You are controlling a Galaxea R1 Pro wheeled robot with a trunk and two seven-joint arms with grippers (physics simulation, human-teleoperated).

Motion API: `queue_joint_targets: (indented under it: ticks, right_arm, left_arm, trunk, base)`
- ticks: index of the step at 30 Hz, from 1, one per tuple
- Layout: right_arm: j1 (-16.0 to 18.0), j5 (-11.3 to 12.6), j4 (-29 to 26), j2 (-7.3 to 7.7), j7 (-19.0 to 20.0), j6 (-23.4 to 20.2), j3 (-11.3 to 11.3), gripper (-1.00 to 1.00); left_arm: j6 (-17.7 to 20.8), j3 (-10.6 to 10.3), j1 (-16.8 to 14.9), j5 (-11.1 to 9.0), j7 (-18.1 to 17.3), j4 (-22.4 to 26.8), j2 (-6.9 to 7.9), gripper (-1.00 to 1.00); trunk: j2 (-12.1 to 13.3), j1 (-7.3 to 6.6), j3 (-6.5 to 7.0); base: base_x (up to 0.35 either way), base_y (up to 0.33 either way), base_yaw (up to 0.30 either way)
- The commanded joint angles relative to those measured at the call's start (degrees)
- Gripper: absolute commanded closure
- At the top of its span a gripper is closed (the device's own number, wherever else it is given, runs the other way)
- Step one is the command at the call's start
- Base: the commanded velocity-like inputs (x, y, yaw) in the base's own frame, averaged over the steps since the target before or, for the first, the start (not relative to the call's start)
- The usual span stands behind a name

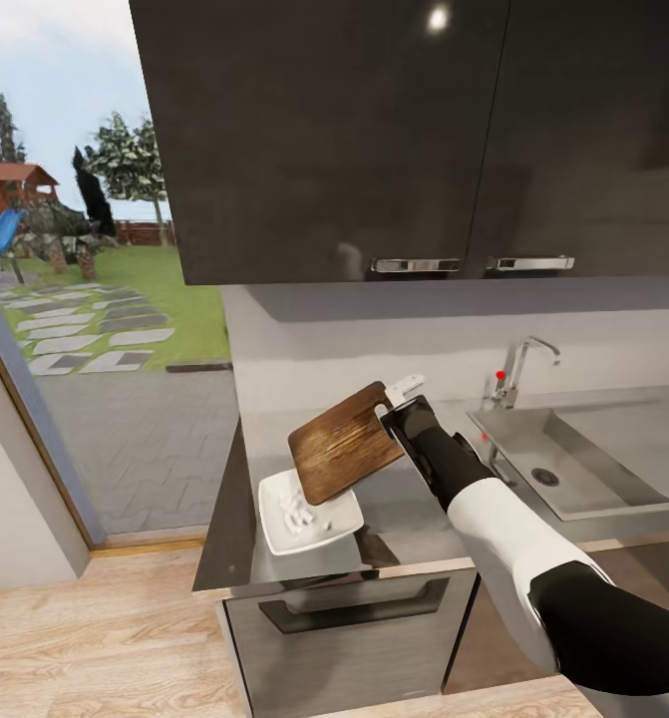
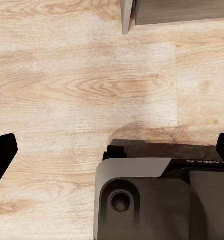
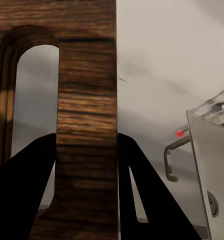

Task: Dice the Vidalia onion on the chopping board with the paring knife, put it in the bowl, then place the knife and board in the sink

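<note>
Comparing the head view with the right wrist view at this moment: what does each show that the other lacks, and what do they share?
Head view alone: the white bowl holding pale diced pieces, with the lifted, tilted chopping board hanging over it, the countertop, the dark wall cabinets and the garden outside.

Right wrist view alone: close up, the right gripper has its fingers on either side of the strip between the board's edge and the handle slot, one finger in the slot.

Shared: the board, the right gripper clamping it, the sink and its red-knobbed tap.
</note>
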State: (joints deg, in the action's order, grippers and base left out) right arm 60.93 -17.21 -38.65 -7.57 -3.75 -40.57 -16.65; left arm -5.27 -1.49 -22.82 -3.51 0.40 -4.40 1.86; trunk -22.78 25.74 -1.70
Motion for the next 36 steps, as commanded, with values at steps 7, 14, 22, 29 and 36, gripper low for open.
queue_joint_targets:
  ticks: [7,14,22,29,36]
  right_arm:
    - [0.1,0.5,-0.1,0.62,0.7,2.0,0.6,1.00]
    - [0.1,0.7,-2.3,3.15,9.3,2.4,12.1,1.00]
    - [0.1,0.7,-3.4,8.24,19.5,2.2,20.7,1.00]
    - [0.1,0.8,0.2,9.34,20.3,4.4,23.4,1.00]
    - [0.1,0.9,4.5,8.92,20.4,5.9,23.5,1.00]
  left_arm:
    - [-0.4,-0.2,-0.1,-0.4,0.0,-0.3,-0.01,-1.00]
    - [-0.4,-0.2,-0.1,-0.4,0.0,-0.3,-0.01,-1.00]
    - [-0.4,-0.2,-0.1,-0.4,0.0,-0.3,-0.01,-1.00]
    - [-0.4,-0.2,-0.1,-0.4,0.1,-0.3,-0.06,-1.00]
    - [-0.4,-0.3,-0.1,-0.4,0.4,-0.2,-0.80,-1.00]
  trunk:
    - [-0.1,0.04,-0.14]
    - [-0.1,0.04,-0.14]
    - [-0.1,0.04,-0.14]
    - [-0.1,0.04,-0.14]
    - [-0.1,0.04,-0.14]
  base:
    - [0.000,0.000,0.000]
    - [0.000,0.000,0.000]
    - [0.000,0.000,0.000]
    - [0.000,0.000,0.000]
    - [0.000,-0.028,0.000]
